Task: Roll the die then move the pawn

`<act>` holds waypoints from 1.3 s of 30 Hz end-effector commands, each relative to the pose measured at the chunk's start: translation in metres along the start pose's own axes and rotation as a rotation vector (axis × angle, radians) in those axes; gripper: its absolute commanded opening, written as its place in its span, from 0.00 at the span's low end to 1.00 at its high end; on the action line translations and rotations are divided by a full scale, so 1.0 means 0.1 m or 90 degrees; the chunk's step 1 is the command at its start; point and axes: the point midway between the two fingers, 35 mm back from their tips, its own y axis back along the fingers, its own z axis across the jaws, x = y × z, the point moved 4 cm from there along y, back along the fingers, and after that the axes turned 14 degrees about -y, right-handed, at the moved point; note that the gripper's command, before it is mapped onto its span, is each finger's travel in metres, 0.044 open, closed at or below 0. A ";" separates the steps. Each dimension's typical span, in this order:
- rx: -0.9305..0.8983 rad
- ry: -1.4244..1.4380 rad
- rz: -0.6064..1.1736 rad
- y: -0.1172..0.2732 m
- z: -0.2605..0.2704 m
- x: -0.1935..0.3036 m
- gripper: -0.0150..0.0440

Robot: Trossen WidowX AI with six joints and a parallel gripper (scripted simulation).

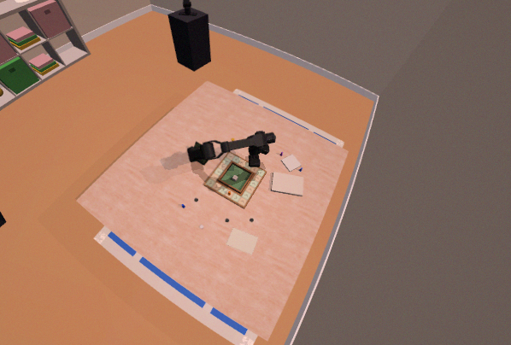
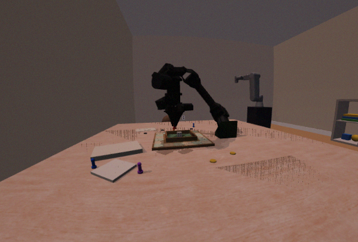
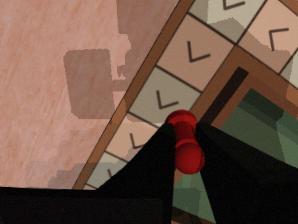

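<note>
My gripper (image 2: 174, 127) (image 3: 183, 132) is shut on the red pawn (image 2: 174, 128) (image 3: 189, 158), which is held above the board (image 1: 244, 203) (image 2: 183, 145) (image 3: 161, 92). In the wrist view the pawn is between the fingertips, over the arrowed squares beside the tray's edge. The tray (image 1: 229, 186) (image 2: 181, 139) sits in the middle of the board. The pale die (image 1: 235, 178) (image 2: 179, 134) lies inside the tray; its top pips are too small to read. An orange pawn (image 1: 229, 193) stands on the board's squares.
Off the board are two blue pawns (image 1: 183, 206) (image 1: 301, 169), a purple pawn (image 1: 281, 154) (image 2: 139, 168), a large white slab (image 1: 287, 184) (image 2: 117, 150), a smaller one (image 1: 291, 162) (image 2: 114, 169), a cream sheet (image 1: 242, 241), dark discs (image 1: 226, 220) and yellow discs (image 2: 213, 160).
</note>
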 end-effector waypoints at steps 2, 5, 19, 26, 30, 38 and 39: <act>0.004 0.004 0.004 -0.15 -0.01 0.09 0.25; 0.004 0.004 0.005 -0.23 0.00 0.15 0.25; 0.005 0.004 0.005 -0.60 0.00 0.18 0.25; 0.005 0.004 0.005 -0.64 0.00 0.18 0.25; 0.005 0.004 0.005 -0.69 -0.01 0.18 0.25; 0.005 0.003 0.005 -0.79 -0.01 0.18 0.25; 0.002 -0.001 0.000 -0.73 0.00 0.16 0.30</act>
